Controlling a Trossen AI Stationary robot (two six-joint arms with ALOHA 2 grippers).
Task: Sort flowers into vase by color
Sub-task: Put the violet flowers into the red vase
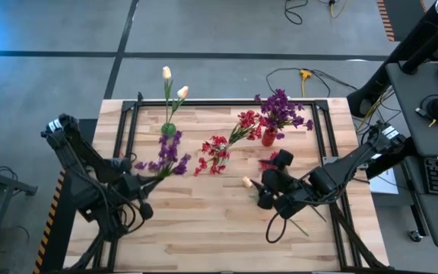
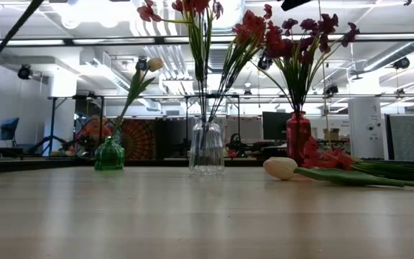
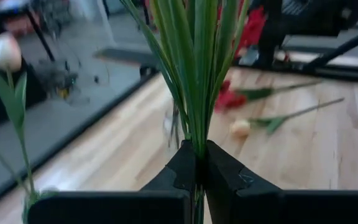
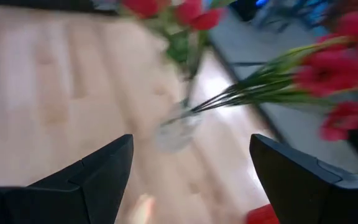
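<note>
My left gripper [image 1: 149, 181] is shut on a bunch of purple flowers [image 1: 167, 154], raised over the table's left half, near the green vase [image 1: 169, 129] that holds two cream tulips [image 1: 166, 73]. A clear vase [image 2: 206, 147] holds red flowers [image 1: 215, 152]. A red vase [image 1: 268, 138] holds purple flowers [image 1: 280, 110]. One cream tulip [image 1: 247, 182] and one red flower [image 1: 268, 161] lie flat on the table. My right gripper [image 1: 267, 183] hangs open above them, pointing at the clear vase [image 4: 179, 130]. My left gripper pinches the green stems of the purple flowers [image 3: 197, 149] between its two fingers, which lie across the stems. The stems fan out beyond the fingertips. The bunch is lifted clear of the table, with its blossoms toward the green vase.
The three vases stand in a row along the table's far half. A bare stretch of wooden tabletop [image 1: 204, 228] fills the near half. A black frame rail [image 1: 226, 101] runs along the far edge, and cables [image 1: 303, 76] lie on the floor beyond it.
</note>
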